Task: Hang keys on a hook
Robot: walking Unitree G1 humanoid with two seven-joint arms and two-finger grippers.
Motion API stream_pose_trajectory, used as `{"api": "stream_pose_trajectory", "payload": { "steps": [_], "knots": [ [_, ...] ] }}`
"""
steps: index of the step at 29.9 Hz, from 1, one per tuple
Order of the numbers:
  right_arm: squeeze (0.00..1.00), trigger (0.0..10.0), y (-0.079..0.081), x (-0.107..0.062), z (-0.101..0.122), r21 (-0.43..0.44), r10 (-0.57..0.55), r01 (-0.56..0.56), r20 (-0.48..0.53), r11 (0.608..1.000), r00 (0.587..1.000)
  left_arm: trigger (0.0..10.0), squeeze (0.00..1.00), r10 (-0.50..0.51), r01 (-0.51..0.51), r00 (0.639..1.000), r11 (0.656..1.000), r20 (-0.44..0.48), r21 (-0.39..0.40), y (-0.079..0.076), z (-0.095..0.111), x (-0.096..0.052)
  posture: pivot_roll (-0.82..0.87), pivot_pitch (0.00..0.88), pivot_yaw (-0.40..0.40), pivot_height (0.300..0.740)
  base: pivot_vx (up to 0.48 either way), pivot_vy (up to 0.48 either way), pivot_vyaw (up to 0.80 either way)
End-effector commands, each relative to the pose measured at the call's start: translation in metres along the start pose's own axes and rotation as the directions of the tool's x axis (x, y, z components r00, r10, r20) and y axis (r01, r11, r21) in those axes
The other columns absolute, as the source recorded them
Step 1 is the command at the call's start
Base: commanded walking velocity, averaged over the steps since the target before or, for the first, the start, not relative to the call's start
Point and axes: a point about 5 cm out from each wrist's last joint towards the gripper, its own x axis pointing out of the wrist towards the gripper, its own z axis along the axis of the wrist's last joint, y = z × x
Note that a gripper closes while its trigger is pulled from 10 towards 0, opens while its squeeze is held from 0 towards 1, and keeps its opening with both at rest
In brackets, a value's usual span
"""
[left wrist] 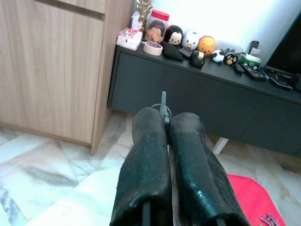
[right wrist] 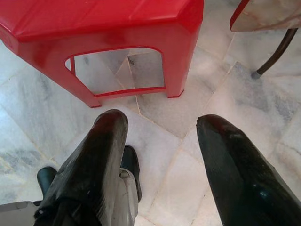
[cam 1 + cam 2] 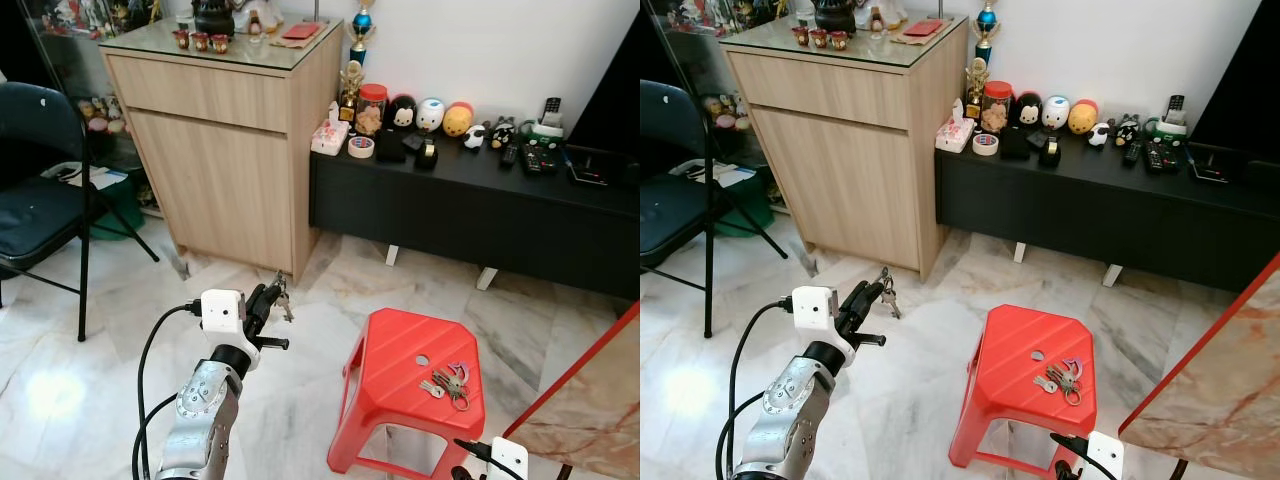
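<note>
- The left gripper (image 1: 165,123) is pressing its two black fingers (image 1: 146,155) tightly together, and a small set of keys (image 3: 283,299) is pinched between the tips, with one metal blade and a bit of ring poking out past them.
- In the head views those held keys are dangling from the fingertips, raised above the marble floor (image 3: 90,340) just in front of the lower corner of the wooden cabinet (image 3: 215,150).
- The left arm is reaching forward and up from the lower left, with its white wrist camera block (image 3: 222,311) sitting just behind the fingers.
- A second bunch of keys (image 3: 448,383) is lying on the top of the red plastic stool (image 3: 400,350), near its right front corner, beside the small round hole in the seat.
- The right gripper (image 2: 160,155) is hanging low beside the stool with its fingers spread wide apart, gripping nothing, pointing down at the floor tiles and the stool's leg.
- Behind the stool, a long black low cabinet (image 3: 470,215) is carrying toy figures, a jar and remote controls.
- A dark folding chair (image 3: 40,200) is standing at the left.
</note>
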Motion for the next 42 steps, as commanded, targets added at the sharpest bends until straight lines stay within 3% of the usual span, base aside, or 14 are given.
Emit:
{"api": "stream_pose_trajectory", "payload": {
  "steps": [1, 20, 36, 42],
  "knots": [
    [0.00, 10.0, -0.0033, -0.0005, 0.0011, 0.019, -0.004, 0.004, 0.014, 1.000, 1.000, 10.0, 0.00, -0.019, 0.019, 1.000, 1.000, 0.014, -0.004, -0.0034, 0.0025, 0.0025, 0.01, 0.000, -0.069, 0.740, 0.000, 0.000, 0.00],
    [0.00, 10.0, -0.0029, -0.0003, 0.0019, 0.019, 0.007, -0.008, 0.015, 1.000, 1.000, 10.0, 0.00, -0.018, 0.019, 1.000, 1.000, 0.026, -0.016, -0.0044, 0.0042, 0.0027, 0.01, 0.000, -0.073, 0.740, 0.000, 0.000, 0.00],
    [0.00, 10.0, -0.0026, -0.0002, 0.0028, 0.021, 0.012, -0.013, 0.018, 1.000, 1.000, 10.0, 0.00, -0.015, 0.016, 0.999, 1.000, 0.029, -0.020, -0.0050, 0.0050, 0.0032, 0.01, 0.011, -0.075, 0.740, -0.293, 0.000, 0.00],
    [0.00, 10.0, -0.0025, -0.0002, 0.0027, 0.019, 0.011, -0.012, 0.017, 1.000, 1.000, 10.0, 0.00, -0.015, 0.015, 1.000, 1.000, 0.016, 0.000, -0.0038, 0.0041, 0.0032, 0.01, 0.011, -0.075, 0.740, 0.000, 0.000, 0.00]
  ]
}}
